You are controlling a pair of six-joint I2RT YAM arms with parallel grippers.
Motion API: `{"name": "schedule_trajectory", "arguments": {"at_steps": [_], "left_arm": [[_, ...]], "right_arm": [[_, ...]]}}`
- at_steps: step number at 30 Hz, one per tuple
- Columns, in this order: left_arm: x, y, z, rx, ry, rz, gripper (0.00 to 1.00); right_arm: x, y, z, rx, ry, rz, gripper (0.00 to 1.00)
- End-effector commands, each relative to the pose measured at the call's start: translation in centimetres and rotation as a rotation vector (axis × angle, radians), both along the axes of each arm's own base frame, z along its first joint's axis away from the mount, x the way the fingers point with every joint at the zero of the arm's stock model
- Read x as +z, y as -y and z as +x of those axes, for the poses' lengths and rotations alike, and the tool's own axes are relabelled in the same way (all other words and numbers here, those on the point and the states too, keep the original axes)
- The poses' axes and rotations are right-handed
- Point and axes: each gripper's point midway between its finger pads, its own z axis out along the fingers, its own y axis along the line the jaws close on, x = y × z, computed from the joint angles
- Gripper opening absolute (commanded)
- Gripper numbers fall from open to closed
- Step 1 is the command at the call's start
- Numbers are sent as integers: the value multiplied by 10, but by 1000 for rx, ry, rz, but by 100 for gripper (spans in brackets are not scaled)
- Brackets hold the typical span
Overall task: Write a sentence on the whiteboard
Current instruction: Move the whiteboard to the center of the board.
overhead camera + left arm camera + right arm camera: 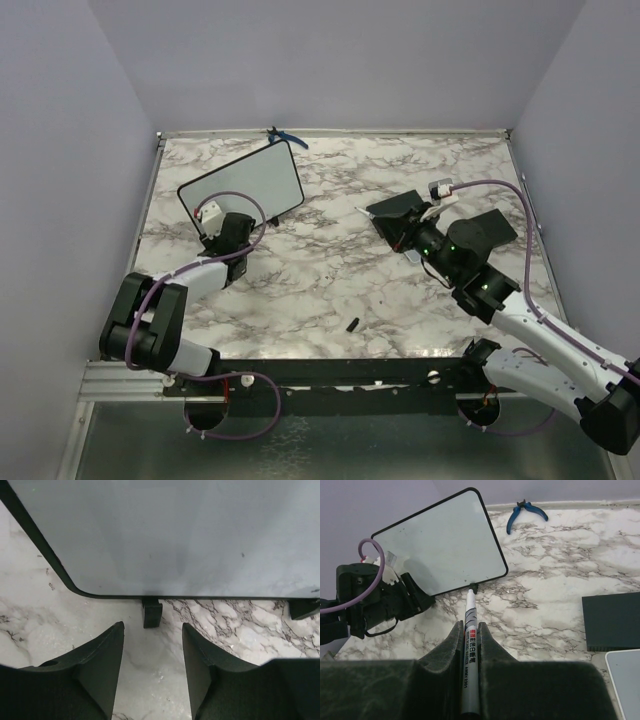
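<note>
The whiteboard [243, 183] stands tilted on its small black feet at the back left; its face shows no writing, and the sentence is not visible anywhere. It fills the top of the left wrist view [175, 535] and shows in the right wrist view [440, 545]. My left gripper [222, 232] is open and empty just in front of the board's lower edge, its jaws either side of one foot [151, 613]. My right gripper [469, 625] is shut on a white-and-grey whiteboard marker [470, 645], uncapped, tip pointing toward the board. It hovers mid-table [382, 216], apart from the board.
Blue pliers [283, 135] lie at the back edge behind the board. A flat black pad [612, 621] lies right of my right gripper, with a pale grey-rimmed piece [624, 680] beside it. A small black cap [352, 323] lies near the front edge. Walls enclose the marble table [330, 290].
</note>
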Motion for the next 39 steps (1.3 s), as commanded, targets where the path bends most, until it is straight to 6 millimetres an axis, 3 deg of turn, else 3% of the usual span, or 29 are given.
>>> {"name": "schedule_trajectory", "arguments": {"at_steps": [1, 24, 34, 39], "left_arm": [[-3, -10, 8, 23, 24, -13, 51], [-17, -9, 16, -37, -43, 32, 24], [-18, -5, 12, -67, -53, 19, 0], [-16, 5, 10, -117, -47, 13, 0]], "right_arm": [[-10, -2, 3, -6, -21, -14, 0], [-17, -6, 5, 1, -44, -21, 0], [-18, -4, 4, -4, -45, -22, 0], [-18, -5, 4, -2, -47, -21, 0]]}}
